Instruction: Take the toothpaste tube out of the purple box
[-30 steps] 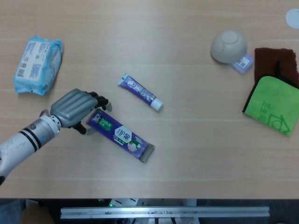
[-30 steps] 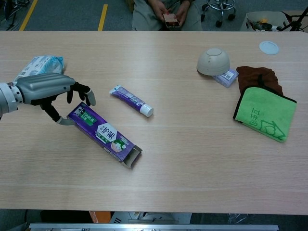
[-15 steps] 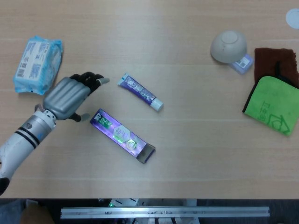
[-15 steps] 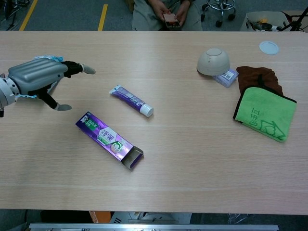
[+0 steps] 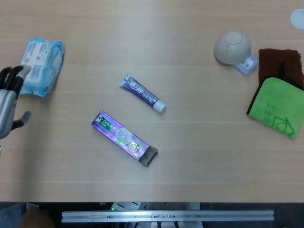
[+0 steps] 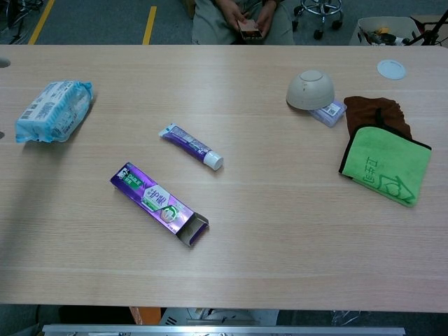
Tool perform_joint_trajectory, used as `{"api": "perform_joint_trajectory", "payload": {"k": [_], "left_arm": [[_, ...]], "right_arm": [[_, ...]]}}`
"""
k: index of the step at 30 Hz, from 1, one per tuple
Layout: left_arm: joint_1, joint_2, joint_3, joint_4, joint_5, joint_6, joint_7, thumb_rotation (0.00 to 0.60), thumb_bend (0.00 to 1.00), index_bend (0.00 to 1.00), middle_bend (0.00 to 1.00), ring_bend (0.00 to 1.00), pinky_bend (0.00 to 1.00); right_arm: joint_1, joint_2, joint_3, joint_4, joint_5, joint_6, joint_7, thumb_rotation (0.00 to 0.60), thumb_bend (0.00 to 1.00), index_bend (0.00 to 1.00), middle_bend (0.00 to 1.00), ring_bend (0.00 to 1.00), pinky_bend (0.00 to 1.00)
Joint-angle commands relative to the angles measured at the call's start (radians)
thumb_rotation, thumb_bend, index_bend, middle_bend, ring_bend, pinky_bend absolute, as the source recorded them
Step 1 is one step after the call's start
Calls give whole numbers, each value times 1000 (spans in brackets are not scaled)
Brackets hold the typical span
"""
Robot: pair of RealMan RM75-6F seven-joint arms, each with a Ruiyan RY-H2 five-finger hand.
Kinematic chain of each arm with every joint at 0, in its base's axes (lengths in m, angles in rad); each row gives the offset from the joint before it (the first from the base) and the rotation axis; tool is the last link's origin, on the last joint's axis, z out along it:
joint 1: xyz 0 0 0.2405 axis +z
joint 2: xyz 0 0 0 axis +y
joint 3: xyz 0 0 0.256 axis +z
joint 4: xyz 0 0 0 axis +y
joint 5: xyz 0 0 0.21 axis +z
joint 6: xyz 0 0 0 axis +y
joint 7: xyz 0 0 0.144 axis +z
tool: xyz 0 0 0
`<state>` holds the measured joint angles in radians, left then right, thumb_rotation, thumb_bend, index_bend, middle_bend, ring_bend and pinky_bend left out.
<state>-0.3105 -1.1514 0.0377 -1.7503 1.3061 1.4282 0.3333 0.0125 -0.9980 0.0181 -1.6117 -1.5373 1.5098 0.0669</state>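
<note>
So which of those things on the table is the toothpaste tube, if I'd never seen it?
Start at the middle of the wooden table. Two purple things lie there: the long flat purple box nearer the front edge, and just behind it the toothpaste tube. The tube is slimmer and has a white cap.

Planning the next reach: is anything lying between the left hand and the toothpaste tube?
Yes: the blue pack of wipes lies between the left hand and the toothpaste tube. The purple box lies nearer the robot, apart from it.

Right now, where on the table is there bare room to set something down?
Bare wood lies between the purple toothpaste tube and upturned beige bowl, and along the near edge below the purple box. It is crowded at the right, around the green cloth.
</note>
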Motion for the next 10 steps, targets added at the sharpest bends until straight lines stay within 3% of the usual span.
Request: {"api": "perform_joint_trajectory", "payload": {"k": [1, 10], "left_arm": [[89, -7, 16, -17, -13, 106, 37, 600, 210, 96, 139, 117, 252], [187, -32, 10, 12, 21, 210, -8, 600, 210, 96, 139, 117, 244]], "right_arm": [[-1, -3, -1, 4, 1, -2, 1, 600, 200, 413, 424, 410, 416], [1, -10, -4, 9, -5, -7, 10, 600, 200, 413, 424, 410, 416]]}}
